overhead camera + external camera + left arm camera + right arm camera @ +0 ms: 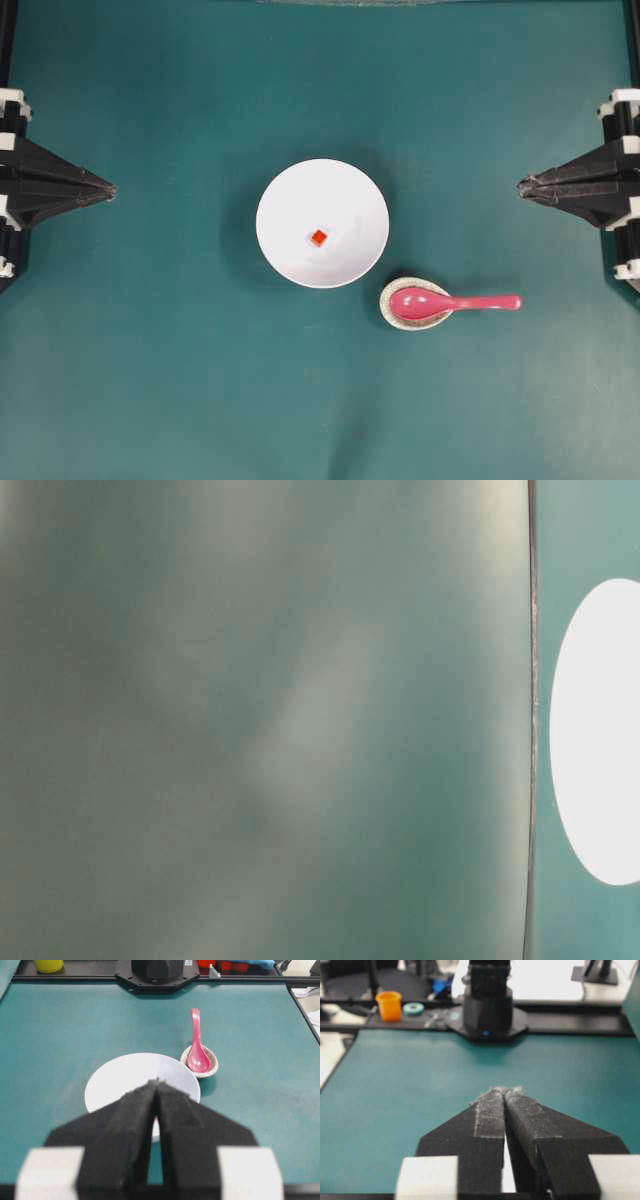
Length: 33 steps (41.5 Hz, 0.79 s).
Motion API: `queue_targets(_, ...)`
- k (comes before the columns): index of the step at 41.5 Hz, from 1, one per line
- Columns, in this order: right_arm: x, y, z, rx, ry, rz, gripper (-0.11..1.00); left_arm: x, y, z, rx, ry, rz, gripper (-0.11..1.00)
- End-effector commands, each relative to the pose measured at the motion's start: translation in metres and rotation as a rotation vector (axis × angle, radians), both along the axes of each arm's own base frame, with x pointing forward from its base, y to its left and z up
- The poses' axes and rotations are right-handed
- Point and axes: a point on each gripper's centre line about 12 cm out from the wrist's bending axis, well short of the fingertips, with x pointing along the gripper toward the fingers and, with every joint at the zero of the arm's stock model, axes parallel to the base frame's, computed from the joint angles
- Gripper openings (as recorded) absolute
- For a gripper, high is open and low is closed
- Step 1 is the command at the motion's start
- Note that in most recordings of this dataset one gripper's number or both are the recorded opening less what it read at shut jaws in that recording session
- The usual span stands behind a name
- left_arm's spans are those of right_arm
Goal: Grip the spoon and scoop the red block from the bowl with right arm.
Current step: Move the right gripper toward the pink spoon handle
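Nearest your lens, the black pointed right gripper [505, 1091] is sitting tips-together, holding nothing, so you're pre-grasp: the glossy pink soup spoon [448, 303] is resting beside the white bowl [280, 200]; next comes opening over its handle.

Overhead looks straight down; wrist cams face inward, sharing bowl [322, 223].

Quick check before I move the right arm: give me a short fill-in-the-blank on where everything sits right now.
1. The red block lies inside the white ____.
2. The spoon has its scoop resting in a small speckled ____.
3. In the overhead view, the spoon's handle points toward the ____ gripper.
4. Both grippers' fingertips are ____ together, holding nothing.

Missing words: bowl; dish; right; closed
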Motion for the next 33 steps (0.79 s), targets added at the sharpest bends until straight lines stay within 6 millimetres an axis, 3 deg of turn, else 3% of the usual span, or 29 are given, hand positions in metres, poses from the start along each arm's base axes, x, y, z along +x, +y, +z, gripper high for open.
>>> queue_targets(1,0.003,0.001,0.011,0.005,-0.026,0.002,0.18,0.002,-0.001,0.011,0.003,-0.026,-0.003,0.00)
queue_targets(7,0.003,0.000,0.010,0.027,-0.023,-0.002,0.41,0.002,-0.001,0.011,0.003,-0.025,-0.003,0.00)
queue_targets(11,0.005,0.000,0.007,0.045,-0.009,-0.004,0.49,0.002,0.000,0.011,0.003,-0.025,-0.002,0.00)
queue_targets(17,0.009,0.004,-0.002,0.052,0.027,0.011,0.50,0.002,-0.001,0.011,0.001,-0.025,-0.003,0.00)
queue_targets(33,0.023,0.026,-0.056,0.078,0.123,0.094,0.50,0.002,0.000,0.006,-0.006,0.009,0.000,0.00)
